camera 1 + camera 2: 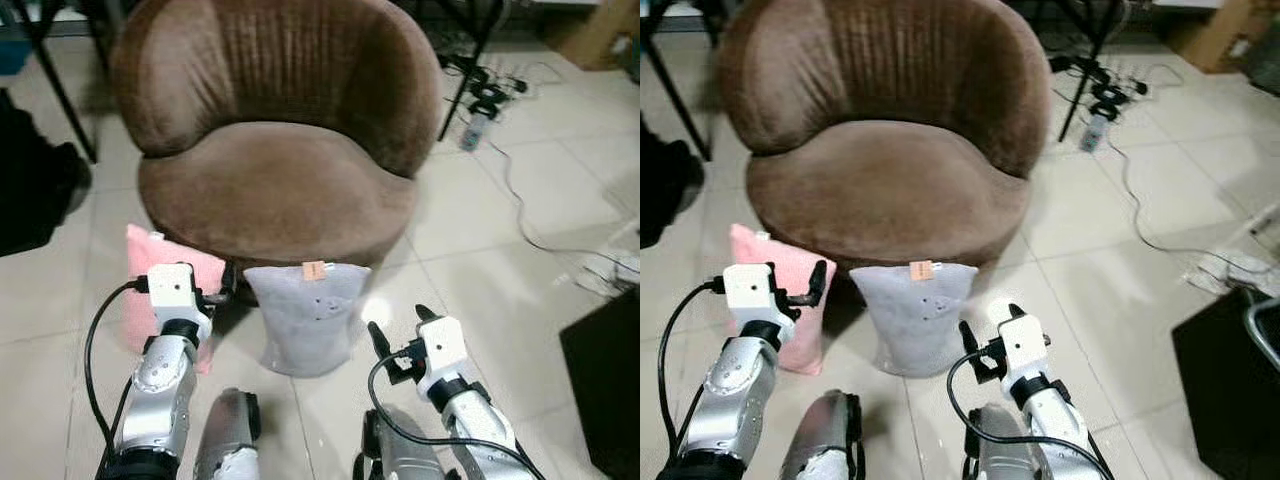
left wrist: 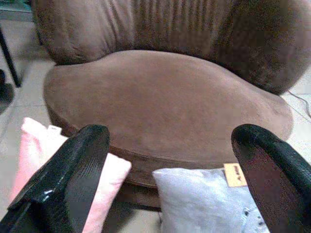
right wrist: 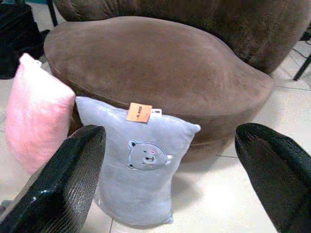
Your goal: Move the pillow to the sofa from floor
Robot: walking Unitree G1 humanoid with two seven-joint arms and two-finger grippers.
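Right wrist: grey pillow against sofa

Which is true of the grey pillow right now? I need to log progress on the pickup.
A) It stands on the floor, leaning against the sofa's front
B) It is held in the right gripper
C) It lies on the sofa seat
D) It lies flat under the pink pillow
A: the grey pillow stands upright on the tiles against the brown sofa, beside the pink pillow; the right gripper hangs open, apart from it.
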